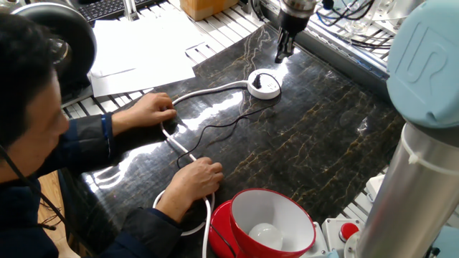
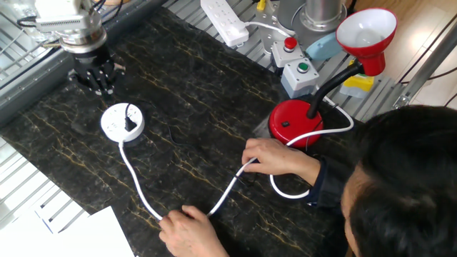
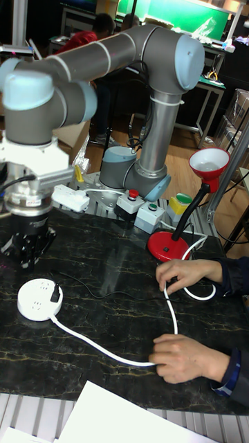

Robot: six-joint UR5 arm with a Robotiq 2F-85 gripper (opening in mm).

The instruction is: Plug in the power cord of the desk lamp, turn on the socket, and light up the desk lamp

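Dark gold-veined marble table (image 2: 235, 107) in a cluttered lab, socket (image 2: 122, 121) with power cord (image 1: 215, 129) plugged in, desk lamp (image 2: 314, 107) near the person, hand (image 2: 96, 77) raised, empty, fingers close together.

one fixed view: high, beside person | other fixed view: overhead, opposite side | tall: low front | shared: socket (image 1: 265, 85)

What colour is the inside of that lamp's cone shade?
White, with a bulb in it; the glossy red desk lamp's cone shade shows this best in one fixed view.
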